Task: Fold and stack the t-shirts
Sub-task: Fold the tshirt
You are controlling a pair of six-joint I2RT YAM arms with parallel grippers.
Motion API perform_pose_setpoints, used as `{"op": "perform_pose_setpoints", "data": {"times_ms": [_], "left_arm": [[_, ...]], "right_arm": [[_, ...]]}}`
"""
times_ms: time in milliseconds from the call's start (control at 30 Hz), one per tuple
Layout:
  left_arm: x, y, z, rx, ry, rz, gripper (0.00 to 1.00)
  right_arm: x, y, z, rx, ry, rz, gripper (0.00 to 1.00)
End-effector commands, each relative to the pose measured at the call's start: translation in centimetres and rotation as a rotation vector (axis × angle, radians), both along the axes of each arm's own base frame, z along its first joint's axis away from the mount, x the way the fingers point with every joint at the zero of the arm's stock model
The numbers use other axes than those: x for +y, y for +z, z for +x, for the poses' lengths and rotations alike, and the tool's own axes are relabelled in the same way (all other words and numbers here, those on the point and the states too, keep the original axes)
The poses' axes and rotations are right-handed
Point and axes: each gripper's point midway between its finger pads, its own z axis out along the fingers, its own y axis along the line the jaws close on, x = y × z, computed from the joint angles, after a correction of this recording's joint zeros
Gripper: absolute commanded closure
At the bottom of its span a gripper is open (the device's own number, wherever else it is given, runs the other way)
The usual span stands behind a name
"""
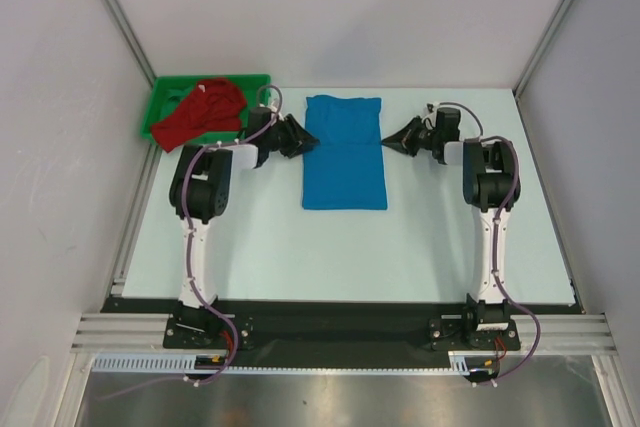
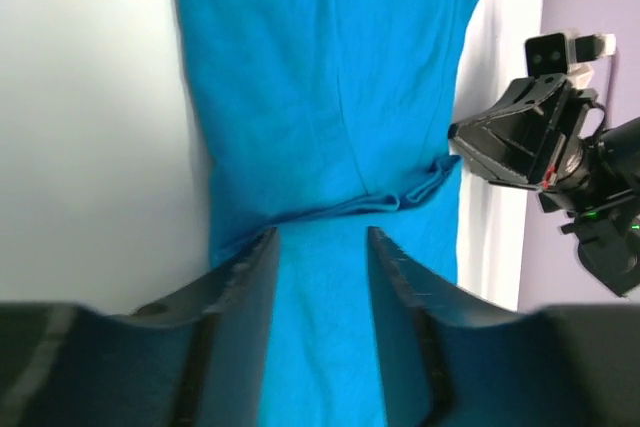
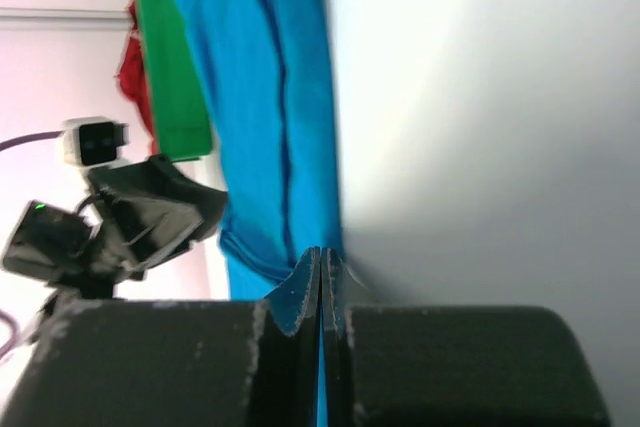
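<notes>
Step in hand, as I read it: blue shirt (image 1: 344,152) mid-fold. It lay flat on the table (image 1: 400,247) as a long narrow strip, sides apparently tucked in, directly btwn the two grippers. In the left wrist view a cross fold (image 2: 360,205) ran over the cloth just ahead of that gripper's tips.

Left gripper (image 1: 308,137): at the strip's left edge, pointing in over it. Jaws were a moderate gap apart w/ nothing held, and blue cloth showed beneath & btwn them.

Right gripper (image 1: 388,137): opposite, tip at the strip's right edge, facing the left one across the shirt. Jaws were pressed together, only a hairline slit left. Couldn't tell whether any hem was nipped; it looked to be pinching the fold's edge.

Red shirt (image 1: 205,109): bunched, unfolded, in the green tray (image 1: 255,78), behind & outboard of the left gripper and well apart from the right one.

Progress, approx: shirt 1 partway, shirt 2 not begun, no stack yet.

Next move, my guess: halve the strip end to end. That needs both grippers at one short end, one per corner. The right must open first. Each should pinch all layers, not just the top one. Then lift & carry together at an even pace so the tucked sides don't spill out. Risk: uneven pull would skew the fold.
</notes>
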Motion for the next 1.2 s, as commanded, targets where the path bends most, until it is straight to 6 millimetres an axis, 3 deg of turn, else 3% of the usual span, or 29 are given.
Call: {"op": "perform_pose_setpoints", "data": {"times_ms": [0, 33, 67, 100, 167, 200, 233, 267, 300, 333, 367, 400, 433, 467, 533, 567, 700, 867, 933, 967, 1000, 1033, 1067, 1100, 1133, 1167], "left_arm": [[1.7, 4.6, 0.3, -0.095, 0.019, 0.077, 0.51], [2.2, 4.7, -0.5, -0.085, 0.03, 0.101, 0.5], [2.3, 8.0, -1.1, -0.141, 0.033, 0.102, 0.49], [2.5, 8.9, -1.6, -0.159, 0.037, 0.108, 0.48], [2.8, 11.1, -4.0, -0.185, 0.037, 0.097, 0.48], [2.7, 11.3, -4.8, -0.181, 0.037, 0.083, 0.48], [2.7, 10.6, -6.4, -0.167, 0.025, 0.069, 0.48], [2.2, 11.8, -7.5, -0.182, 0.02, 0.038, 0.49], [1.8, 11.6, -8.4, -0.181, 0.012, 0.02, 0.49], [0.6, 10.6, -10.1, -0.171, -0.023, 0.003, 0.5], [0.0, 10.2, -10.9, -0.162, -0.039, -0.002, 0.5], [-0.7, 9.3, -11.6, -0.141, -0.051, -0.001, 0.51], [-1.3, 8.2, -12.3, -0.119, -0.063, 0.005, 0.51], [-2.6, 7.5, -13.4, -0.101, -0.098, -0.007, 0.53], [-3.3, 5.8, -14.2, -0.072, -0.102, -0.043, 0.54], [-3.5, 5.2, -14.5, -0.059, -0.101, -0.05, 0.55], [-2.8, 1.9, -15.1, -0.005, -0.092, -0.01, 0.55], [-0.6, -1.1, -16.7, 0.062, -0.052, 0.065, 0.56], [0.8, -2.1, -17.9, 0.083, -0.028, 0.121, 0.56], [1.1, -1.0, -18.1, 0.051, -0.024, 0.132, 0.56], [1.4, -0.5, -18.6, 0.044, -0.011, 0.133, 0.55], [2.2, -1.2, -19.9, 0.057, 0.012, 0.149, 0.55], [2.5, 0.7, -20.1, 0.02, 0.036, 0.133, 0.54], [2.9, 0.9, -20.6, 0.018, 0.059, 0.141, 0.53], [3.7, -0.2, -22.2, 0.056, 0.076, 0.161, 0.53], [4.5, 0.1, -22.4, 0.058, 0.132, 0.163, 0.5]], "right_arm": [[-2.3, 1.8, 0.1, -0.029, -0.032, -0.104, 1.0], [-2.3, 2.2, -0.5, -0.027, -0.03, -0.112, 1.0], [-2.5, 2.5, -1.1, -0.014, -0.033, -0.126, 1.0], [-2.6, 5.0, -1.3, -0.07, -0.03, -0.149, 1.0], [-3.1, 5.3, -3.0, -0.034, -0.039, -0.193, 1.0], [-3.3, 8.0, -3.4, -0.085, -0.044, -0.208, 1.0], [-3.3, 8.4, -4.1, -0.089, -0.039, -0.224, 1.0], [-3.1, 8.1, -5.4, -0.065, -0.041, -0.237, 1.0], [-2.9, 8.4, -6.3, -0.064, -0.04, -0.238, 1.0], [-1.8, 10.7, -7.1, -0.115, -0.032, -0.226, 1.0], [-1.1, 11.0, -7.8, -0.119, -0.024, -0.219, 0.99], [-0.5, 9.8, -9.3, -0.084, -0.013, -0.209, 0.99], [0.6, 10.8, -9.8, -0.121, 0.007, -0.186, 0.99], [2.5, 10.6, -11.1, -0.106, 0.05, -0.159, 0.98], [4.4, 9.1, -12.7, -0.083, 0.087, -0.143, 0.98], [5.9, 8.5, -13.7, -0.064, 0.117, -0.129, 0.98], [7.9, 4.5, -16.2, 0.002, 0.161, -0.103, 0.97], [6.5, -0.9, -19.2, 0.1, 0.154, -0.147, 0.97], [5.6, -1.2, -19.9, 0.098, 0.149, -0.165, 0.96], [5.1, -1.7, -21.0, 0.112, 0.145, -0.181, 0.96], [4.9, -0.8, -21.4, 0.091, 0.143, -0.187, 0.96], [4.7, -0.9, -22.2, 0.094, 0.144, -0.214, 0.94], [4.4, -1.4, -23.5, 0.118, 0.141, -0.233, 0.92], [4.1, -0.2, -23.8, 0.092, 0.123, -0.242, 0.9], [3.6, -0.1, -24.1, 0.098, 0.089, -0.257, 0.85], [3.3, -0.1, -24.6, 0.108, 0.063, -0.26, 0.81]]}}
